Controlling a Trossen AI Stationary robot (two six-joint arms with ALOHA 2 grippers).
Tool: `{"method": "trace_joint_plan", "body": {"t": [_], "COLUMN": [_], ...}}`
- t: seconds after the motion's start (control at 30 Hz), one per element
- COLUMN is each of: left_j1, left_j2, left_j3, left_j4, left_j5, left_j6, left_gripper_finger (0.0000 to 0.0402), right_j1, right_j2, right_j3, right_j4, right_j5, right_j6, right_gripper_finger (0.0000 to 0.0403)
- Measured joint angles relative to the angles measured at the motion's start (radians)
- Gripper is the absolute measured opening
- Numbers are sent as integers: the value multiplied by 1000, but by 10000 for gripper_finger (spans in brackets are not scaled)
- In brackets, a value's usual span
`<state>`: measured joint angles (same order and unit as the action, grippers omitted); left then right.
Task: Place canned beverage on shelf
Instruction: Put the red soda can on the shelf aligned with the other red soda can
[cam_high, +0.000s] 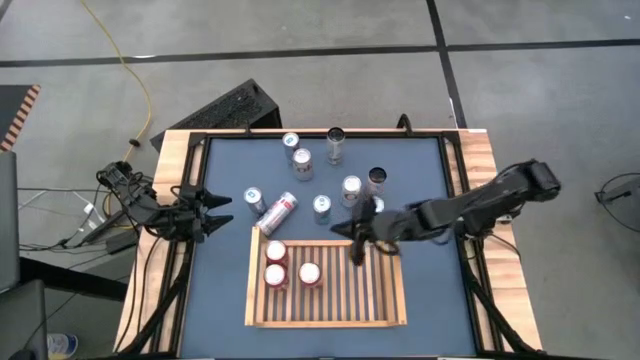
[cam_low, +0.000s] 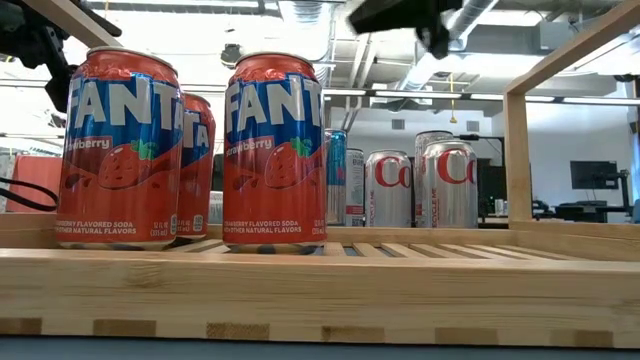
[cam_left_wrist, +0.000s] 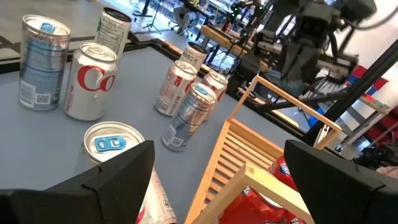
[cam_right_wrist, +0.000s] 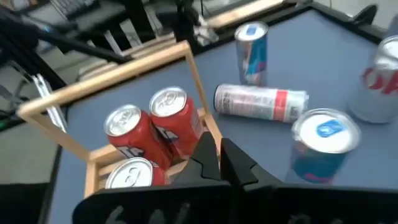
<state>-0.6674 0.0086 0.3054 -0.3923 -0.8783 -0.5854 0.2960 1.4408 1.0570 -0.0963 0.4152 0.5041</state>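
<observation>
The shelf (cam_high: 330, 300) is a light-wood slatted tray at the table's near middle. Three red Fanta cans (cam_high: 276, 275) stand upright in its left part, seen close in the low view (cam_low: 275, 150). Several loose cans (cam_high: 352, 188) stand on the blue tabletop beyond the shelf, and one can (cam_high: 280, 212) lies on its side near the shelf's far left corner. My right gripper (cam_high: 355, 240) (cam_right_wrist: 217, 158) hovers shut above the shelf's far rim, holding nothing. My left gripper (cam_high: 215, 212) (cam_left_wrist: 217, 180) waits open at the table's left edge.
A blue-topped can (cam_right_wrist: 324, 143) stands just beyond the shelf's far rim near my right gripper. The shelf's right half (cam_high: 370, 290) is bare slats. The table has a black frame inside its wood border (cam_high: 480, 160). A black case (cam_high: 225, 110) sits off the far left corner.
</observation>
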Motion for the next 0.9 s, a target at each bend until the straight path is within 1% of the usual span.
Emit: {"method": "trace_joint_plan", "body": {"t": [0.1,0.23,0.33,0.43,0.6,0.8,0.9], "left_j1": [0,0,0,0,0,0,0], "left_j2": [0,0,0,0,0,0,0], "left_j3": [0,0,0,0,0,0,0], "left_j4": [0,0,1,0,-1,-2,-6], "left_j5": [-3,-6,-6,-6,-13,-18,-18], "left_j6": [-2,-2,-2,-2,-2,-2,-2], "left_gripper_finger": [348,348,348,348,348,348,348], "right_j1": [15,23,24,24,26,37,25], "right_j2": [95,205,283,334,348,348,386], "right_j3": [88,198,239,251,247,243,245], "right_j4": [-49,-191,-241,-257,-255,-264,-228], "right_j5": [0,0,1,2,2,3,1], "right_j6": [-13,-8,2,11,58,64,54], "right_gripper_finger": [0,0,0,0,0,0,0]}}
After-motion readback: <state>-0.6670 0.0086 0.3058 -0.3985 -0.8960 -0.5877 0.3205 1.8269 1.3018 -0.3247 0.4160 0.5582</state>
